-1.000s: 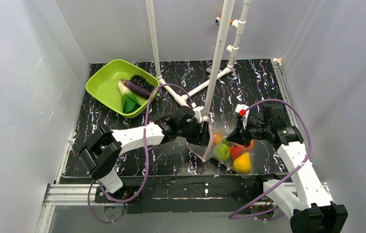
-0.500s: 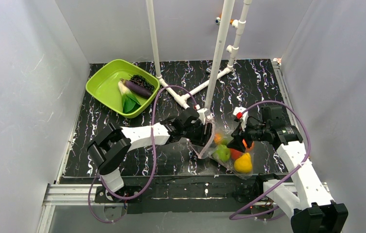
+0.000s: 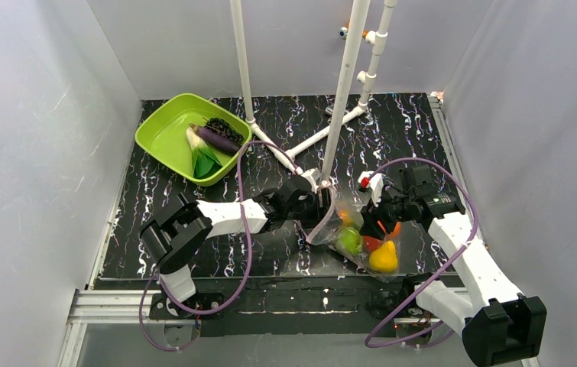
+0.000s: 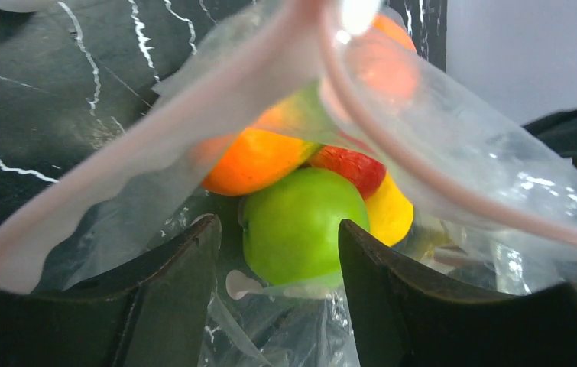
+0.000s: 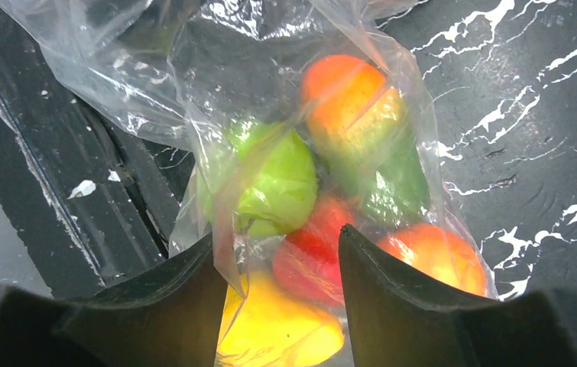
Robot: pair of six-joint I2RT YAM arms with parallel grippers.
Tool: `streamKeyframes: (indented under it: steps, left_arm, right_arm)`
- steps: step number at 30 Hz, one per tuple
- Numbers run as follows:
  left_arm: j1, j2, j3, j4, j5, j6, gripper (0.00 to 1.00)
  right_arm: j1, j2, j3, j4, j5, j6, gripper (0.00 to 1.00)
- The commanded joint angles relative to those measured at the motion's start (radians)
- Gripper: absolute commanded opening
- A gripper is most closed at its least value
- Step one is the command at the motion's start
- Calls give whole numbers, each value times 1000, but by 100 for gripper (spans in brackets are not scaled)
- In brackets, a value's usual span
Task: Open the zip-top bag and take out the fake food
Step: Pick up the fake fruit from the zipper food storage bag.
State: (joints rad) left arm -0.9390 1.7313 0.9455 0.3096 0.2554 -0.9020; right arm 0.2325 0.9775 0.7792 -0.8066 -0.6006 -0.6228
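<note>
The zip-top bag (image 3: 363, 229) lies near the table's front edge, its pink zip strip (image 4: 392, 145) gaping wide. Inside it are a green apple (image 4: 296, 225), oranges (image 4: 251, 160), a red piece (image 5: 312, 256) and a yellow pear (image 5: 277, 329). My left gripper (image 4: 277, 225) is open at the bag's mouth, and the apple lies deeper in the bag, beyond its fingertips. My right gripper (image 5: 277, 237) hangs open just over the bag's closed end, above the red piece and the pear. In the top view the left gripper (image 3: 322, 208) and the right gripper (image 3: 371, 222) flank the bag.
A lime-green tray (image 3: 159, 130) at the back left holds an eggplant (image 3: 216, 140), dark grapes (image 3: 226, 127) and a leafy vegetable (image 3: 202, 157). A white pipe frame (image 3: 342, 92) rises just behind the bag. The table's front edge (image 3: 270, 277) runs close below the bag.
My right gripper was shut at the bag a second ago and now stands open, a little lower. The left arm has shifted right, its gripper still at the bag's mouth.
</note>
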Motion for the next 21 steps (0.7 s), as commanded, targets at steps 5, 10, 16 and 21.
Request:
streamKeyframes:
  steps: [5, 10, 16, 21]
  left_arm:
    - [-4, 54, -34, 107, -186, -234, 58]
    - [-17, 73, -36, 141, -241, -305, 60]
    - [-39, 96, -40, 201, -260, -356, 62]
    - [-42, 103, -41, 228, -194, -357, 62]
  right_arm:
    - [5, 15, 13, 45, 81, 4, 52]
    - [18, 47, 50, 35, 90, -40, 19]
    - [94, 113, 133, 3, 102, -90, 1]
    - [157, 154, 198, -13, 93, -102, 1]
